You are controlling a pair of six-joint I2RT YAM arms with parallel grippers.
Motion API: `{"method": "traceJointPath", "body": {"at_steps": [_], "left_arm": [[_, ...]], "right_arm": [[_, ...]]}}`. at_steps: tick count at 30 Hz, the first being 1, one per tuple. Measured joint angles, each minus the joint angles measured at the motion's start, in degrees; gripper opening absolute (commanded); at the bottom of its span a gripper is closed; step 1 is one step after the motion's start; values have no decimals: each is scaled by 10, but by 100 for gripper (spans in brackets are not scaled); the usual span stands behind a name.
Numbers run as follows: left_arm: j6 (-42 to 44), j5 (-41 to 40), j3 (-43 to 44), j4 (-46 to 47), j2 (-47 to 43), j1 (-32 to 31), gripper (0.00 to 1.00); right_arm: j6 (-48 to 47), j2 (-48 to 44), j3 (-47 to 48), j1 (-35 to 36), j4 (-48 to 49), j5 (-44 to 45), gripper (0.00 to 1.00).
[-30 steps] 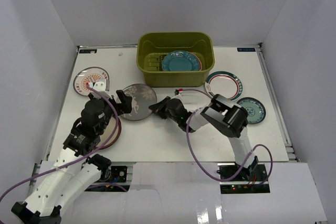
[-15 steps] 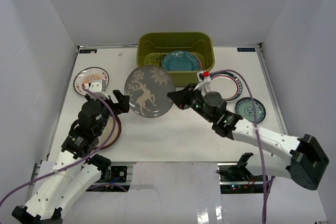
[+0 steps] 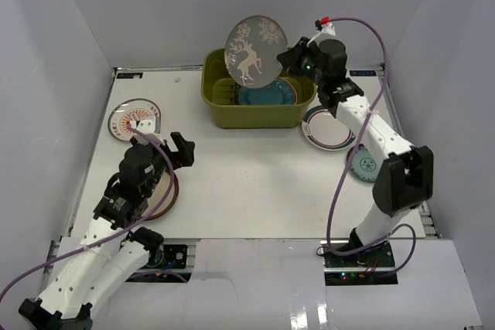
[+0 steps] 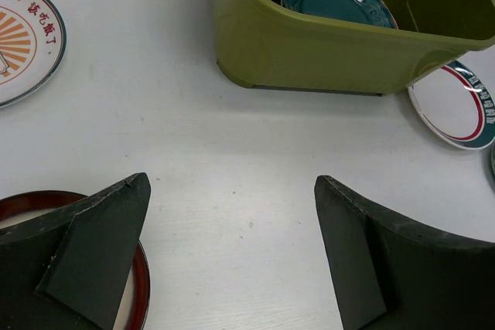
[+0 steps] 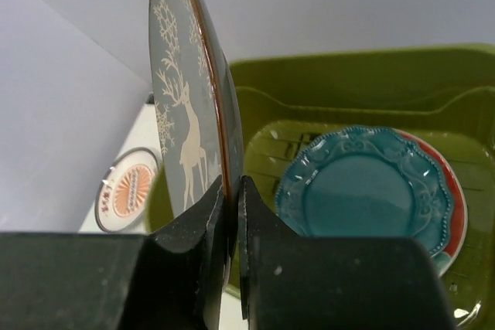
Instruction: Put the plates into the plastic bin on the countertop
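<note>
Right hand (image 3: 286,59) pinches grey plate (image 3: 255,49) by rim, upright over bin (image 3: 240,111). Best to tilt flat, then lower gently onto teal plate (image 3: 267,92) below hand. Left hand (image 3: 182,151) wide, empty.

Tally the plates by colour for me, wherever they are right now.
Teal: 2, the scalloped plate and the small teal plate
Grey: 1, the deer plate
White: 2, the sunburst plate and the green-ringed plate
Red: 1, the red plate under the scalloped one
Cream, dark red rim: 1, the rimmed plate
Total: 7
</note>
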Motion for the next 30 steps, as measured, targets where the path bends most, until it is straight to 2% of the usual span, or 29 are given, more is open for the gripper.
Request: {"method": "traceJointPath", "body": {"at_steps": [6, 14, 17, 18, 19, 20, 22, 23, 26, 27, 30], "left_arm": [[0, 8, 0, 0, 1, 0, 98], [0, 17, 0, 0, 4, 3, 98], [0, 18, 0, 0, 5, 3, 98], [0, 18, 0, 0, 4, 3, 98], [0, 18, 0, 0, 3, 3, 98], [0, 19, 0, 0, 3, 3, 98], [0, 19, 0, 0, 3, 3, 98], [0, 19, 0, 0, 3, 3, 98], [0, 19, 0, 0, 3, 3, 98], [0, 20, 0, 0, 3, 3, 98], [0, 20, 0, 0, 3, 3, 98]], "right_arm": [[15, 156, 123, -41, -89, -59, 8], [27, 242, 132, -55, -151, -66, 11], [31, 245, 135, -54, -151, -70, 25], [30, 245, 140, -54, -151, -68, 36], [27, 245, 145, -53, -154, -65, 41], [18, 245, 151, -52, -160, -62, 52], [10, 245, 160, -52, -168, -57, 61], [6, 245, 164, -52, -174, -53, 69], [-13, 244, 178, -52, -181, -41, 80], [-19, 243, 179, -52, -183, -38, 87], [-39, 238, 179, -50, -193, -26, 95]]}}
